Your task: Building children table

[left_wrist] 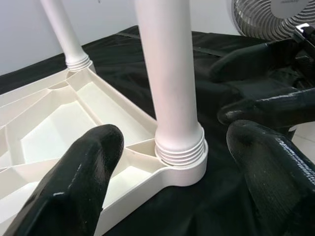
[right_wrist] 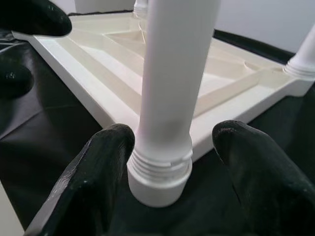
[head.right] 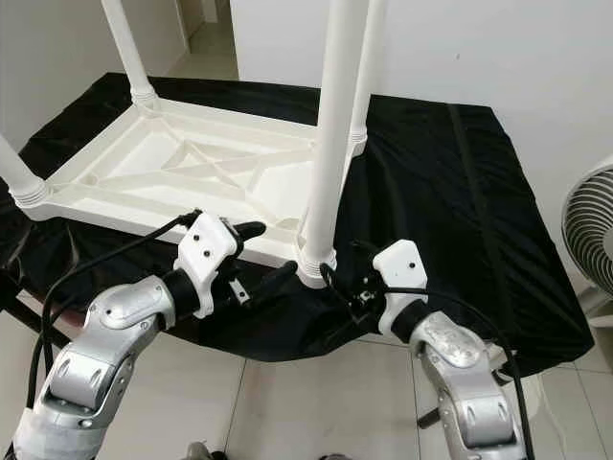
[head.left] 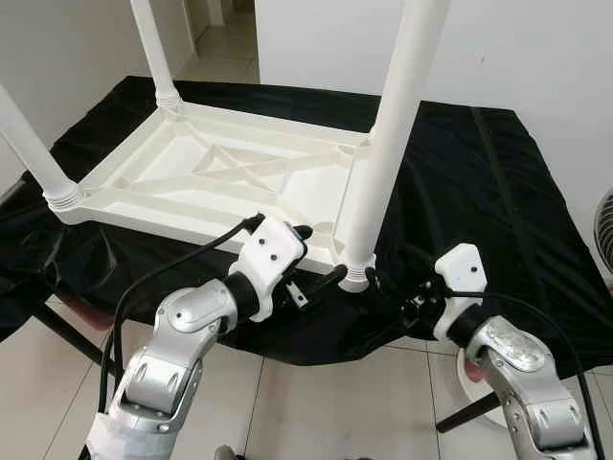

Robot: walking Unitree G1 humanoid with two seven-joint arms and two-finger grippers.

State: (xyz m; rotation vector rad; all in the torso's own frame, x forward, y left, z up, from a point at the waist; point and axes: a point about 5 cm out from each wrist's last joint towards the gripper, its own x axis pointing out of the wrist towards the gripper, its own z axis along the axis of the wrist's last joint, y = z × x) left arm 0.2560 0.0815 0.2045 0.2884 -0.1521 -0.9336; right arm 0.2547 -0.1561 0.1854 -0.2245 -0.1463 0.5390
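Black cloth (head.left: 479,192) under upturned white plastic children's table (head.left: 220,172); four legs seated. My left end effector (head.left: 330,278) and right end effector (head.left: 402,297) open, empty, flanking nearest white leg (head.left: 383,172); flipping remains.

Support: table draped in black cloth (head.left: 498,182), creased, hanging over near edge | On it: white plastic children's table top (head.left: 206,177), upside down, ribbed underside up, left-centre on cloth | Fitted: legs upright at its corners, nearest-right leg (head.left: 388,144) seated in corner socket | Below: pale tiled floor (head.left: 316,412)
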